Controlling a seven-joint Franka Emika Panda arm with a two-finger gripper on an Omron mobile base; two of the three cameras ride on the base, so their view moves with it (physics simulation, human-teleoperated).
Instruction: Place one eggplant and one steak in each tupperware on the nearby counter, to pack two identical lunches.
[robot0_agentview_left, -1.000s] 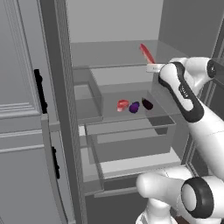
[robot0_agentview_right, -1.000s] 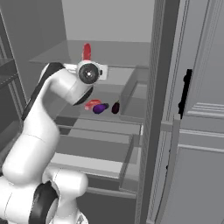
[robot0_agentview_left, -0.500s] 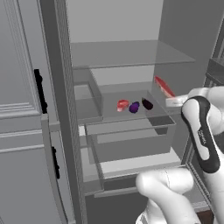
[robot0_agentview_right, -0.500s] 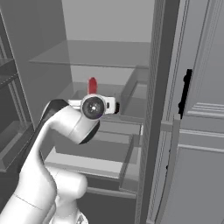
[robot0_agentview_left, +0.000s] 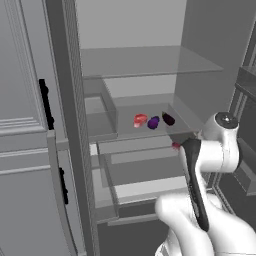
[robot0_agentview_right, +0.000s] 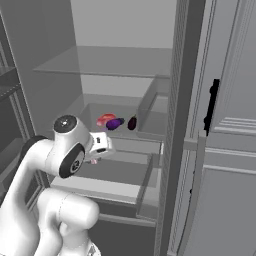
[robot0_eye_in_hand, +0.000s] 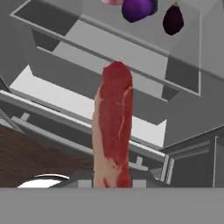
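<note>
Gripper (robot0_agentview_right: 95, 161) closed on steak (robot0_eye_in_hand: 113, 129), which stands up along the hand view, in front of the open fridge's drawers (robot0_agentview_left: 145, 172). Farther back, on the glass shelf (robot0_agentview_left: 125, 131): second steak (robot0_agentview_left: 140, 120), purple eggplant (robot0_agentview_left: 153, 122), dark eggplant (robot0_agentview_left: 168, 119), close together in a row

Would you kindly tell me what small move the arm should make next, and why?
Probably keep drawing the hand back out of the fridge toward the counter: it is shut on a steak, already clear of the shelf where another steak and two eggplants lie.
</note>
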